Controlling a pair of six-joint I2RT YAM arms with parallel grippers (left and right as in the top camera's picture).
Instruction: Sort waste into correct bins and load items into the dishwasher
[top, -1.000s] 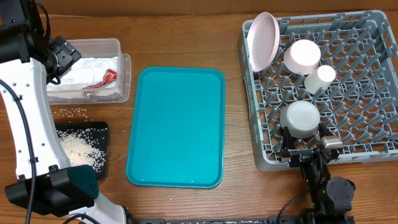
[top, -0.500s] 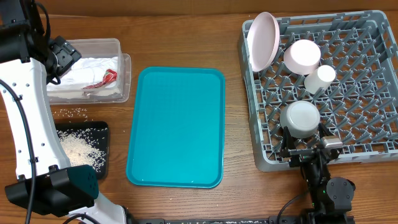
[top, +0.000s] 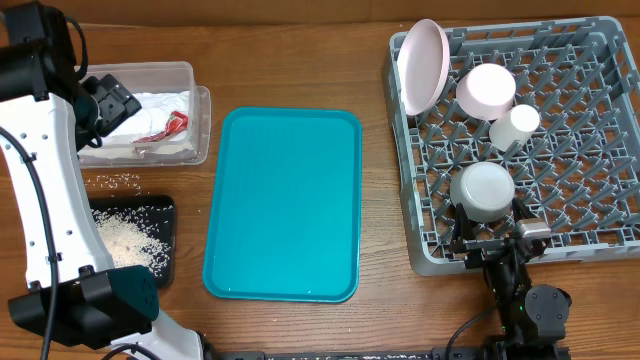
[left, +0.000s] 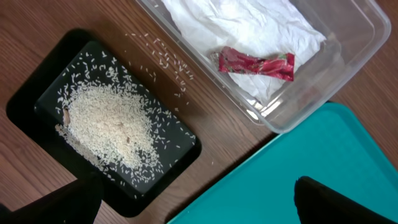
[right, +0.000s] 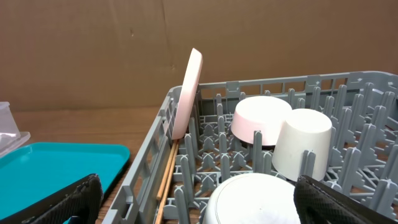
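Now the left gripper (left: 194, 198) hangs spread wide over the clear tub (top: 193, 72), left of the teal tray (top: 285, 205), with napkins (top: 125, 135) and a red scrap (top: 166, 126) inside. Rice (top: 126, 238) fills the black tray (top: 168, 205), also left. Right of the teal tray, the dish rack (top: 600, 130) holds the plate (top: 422, 65), pink bowl (top: 486, 90), cup (top: 514, 126) and white bowl (top: 483, 190). The right gripper (right: 199, 194) gapes beside it.

Beside the glossy teal plastic tray (top: 285, 200), a clear plastic tub (top: 196, 112) holds crumpled paper napkins (left: 249, 28). Across the tray, the grey plastic rack (top: 590, 150) looks matt.
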